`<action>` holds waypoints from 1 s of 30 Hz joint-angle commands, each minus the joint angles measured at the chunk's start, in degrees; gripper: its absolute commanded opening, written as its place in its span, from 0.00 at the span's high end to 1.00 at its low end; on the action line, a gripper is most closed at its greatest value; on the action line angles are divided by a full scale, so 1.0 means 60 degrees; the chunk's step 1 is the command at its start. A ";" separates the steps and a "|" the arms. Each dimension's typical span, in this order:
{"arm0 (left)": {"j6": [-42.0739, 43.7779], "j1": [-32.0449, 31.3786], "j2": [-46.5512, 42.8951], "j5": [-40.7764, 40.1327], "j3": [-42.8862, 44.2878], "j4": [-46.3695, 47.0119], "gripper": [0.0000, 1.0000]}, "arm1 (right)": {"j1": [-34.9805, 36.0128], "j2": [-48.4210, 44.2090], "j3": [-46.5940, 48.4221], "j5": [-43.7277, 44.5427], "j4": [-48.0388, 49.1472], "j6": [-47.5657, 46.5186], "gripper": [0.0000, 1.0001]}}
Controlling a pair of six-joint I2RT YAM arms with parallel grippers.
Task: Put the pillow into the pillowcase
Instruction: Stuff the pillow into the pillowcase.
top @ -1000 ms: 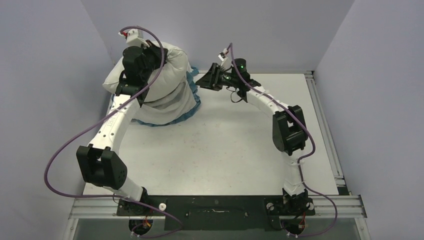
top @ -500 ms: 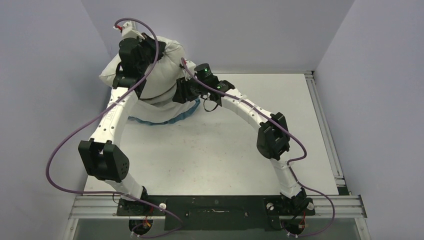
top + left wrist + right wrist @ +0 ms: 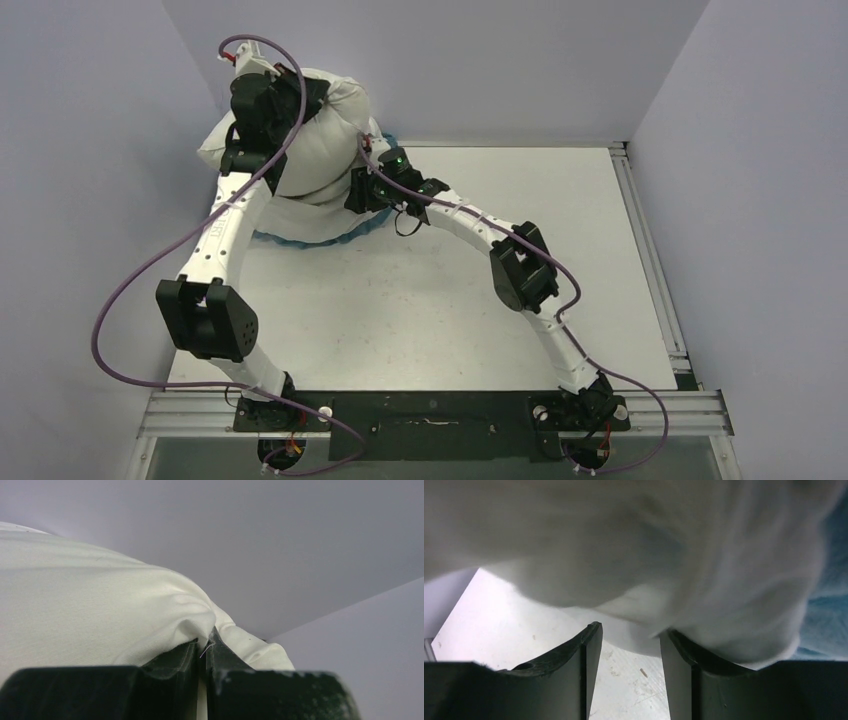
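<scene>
Left wrist: your L gripper [image 3: 203, 647] is clamped on a pillow [image 3: 100, 610] fold; right wrist: R gripper [image 3: 629, 632] jaws apart, tips at it, blue pillowcase [image 3: 828, 610] edge beside.

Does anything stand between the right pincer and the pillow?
Nothing visible does. The pillow bulges right at the open fingertips of the right pincer, with the table showing beneath. The blue edge of the pillowcase lies off to one side.
</scene>
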 commanded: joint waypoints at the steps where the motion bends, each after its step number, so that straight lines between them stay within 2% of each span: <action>1: -0.0351 0.0266 0.0169 -0.0088 0.0197 0.0690 1.00 | -0.0019 0.0581 0.0893 0.0163 0.0917 0.0729 0.57; 3: -0.0278 0.0278 0.0056 -0.0092 0.0064 0.0749 1.00 | -0.0011 0.0798 0.1254 -0.0040 0.1086 0.0973 0.57; 9: -0.0398 0.0491 -0.0120 -0.0125 -0.0258 0.0803 1.00 | -0.0025 -0.0725 -0.0610 -0.0903 0.1965 0.1188 0.57; 12: -0.0435 0.0541 -0.0137 -0.0118 -0.0282 0.0879 1.00 | 0.0013 -0.1073 -0.0775 -0.1064 0.2126 0.0921 0.57; 19: -0.0468 0.0589 -0.0174 0.0062 -0.0219 0.0894 1.00 | -0.0076 -0.0084 0.0736 -0.1011 0.1651 0.0891 0.57; 25: -0.0456 0.0664 -0.0366 0.0285 -0.0379 0.0980 1.00 | -0.0191 0.0818 0.1181 -0.0458 0.2225 0.1357 0.54; 30: -0.0740 0.0839 -0.0517 0.0293 -0.0541 0.1052 1.00 | -0.0343 0.1831 0.2183 -0.0489 0.1960 0.1180 0.53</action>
